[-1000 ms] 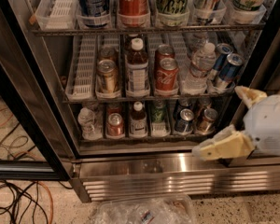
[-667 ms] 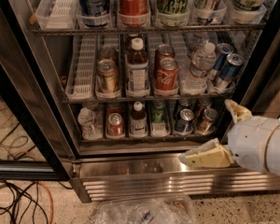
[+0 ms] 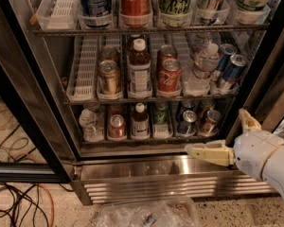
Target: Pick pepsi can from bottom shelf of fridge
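Observation:
The fridge (image 3: pixel 156 174) stands open, showing wire racks above a louvred steel base. On the bottom shelf (image 3: pixel 132 140), the dark blue pepsi can (image 3: pixel 186 123) sits in a lane right of centre, between a green can (image 3: pixel 161 115) and a copper-brown can (image 3: pixel 209 122). My gripper (image 3: pixel 215 130) is at the lower right, outside the fridge, in front of its base and frame. It is open and empty. One cream finger (image 3: pixel 208 152) points left below the pepsi can, and the other (image 3: pixel 248 120) points up to the can's right.
The bottom shelf also holds a water bottle (image 3: pixel 88 124), a red can (image 3: pixel 117 126) and a brown bottle (image 3: pixel 140 122). The rack above holds Coca-Cola cans (image 3: pixel 168 74) and slim blue cans (image 3: pixel 229 70). The black door frame (image 3: pixel 23 126) is on the left, with cables (image 3: pixel 14 202) and a plastic bag (image 3: pixel 146 214) on the floor.
My gripper and arm have moved down and a little left, so the lower finger now lies in front of the steel base below the bottom shelf. The cans have not moved.

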Available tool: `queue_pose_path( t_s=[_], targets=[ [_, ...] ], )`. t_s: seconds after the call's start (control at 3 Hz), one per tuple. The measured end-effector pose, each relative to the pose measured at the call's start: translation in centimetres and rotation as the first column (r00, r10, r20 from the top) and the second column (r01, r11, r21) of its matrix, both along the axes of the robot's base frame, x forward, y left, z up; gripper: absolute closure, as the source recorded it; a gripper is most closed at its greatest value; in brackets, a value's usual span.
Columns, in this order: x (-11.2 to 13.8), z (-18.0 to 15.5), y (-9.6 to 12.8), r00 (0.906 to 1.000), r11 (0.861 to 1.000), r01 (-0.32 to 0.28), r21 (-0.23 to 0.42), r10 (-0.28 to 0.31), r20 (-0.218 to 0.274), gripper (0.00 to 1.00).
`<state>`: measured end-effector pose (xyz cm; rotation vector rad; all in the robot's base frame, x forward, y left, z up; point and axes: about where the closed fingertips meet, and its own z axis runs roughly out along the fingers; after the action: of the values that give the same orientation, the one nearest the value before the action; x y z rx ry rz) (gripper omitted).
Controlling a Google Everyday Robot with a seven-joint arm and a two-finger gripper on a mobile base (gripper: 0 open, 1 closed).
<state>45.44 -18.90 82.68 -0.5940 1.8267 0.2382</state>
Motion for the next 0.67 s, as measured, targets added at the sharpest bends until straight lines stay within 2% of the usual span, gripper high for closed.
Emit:
queue_pose_path(
  t_s=[0.33, 0.67],
  targets=[
    [0.0, 0.0, 0.0, 1.0, 1.0, 0.0, 0.0, 0.0, 0.0, 0.0],
    [0.53, 0.12, -0.24, 0.9981, 0.998, 0.057, 0.004, -0.057, 0.023, 0.0]
  ],
)
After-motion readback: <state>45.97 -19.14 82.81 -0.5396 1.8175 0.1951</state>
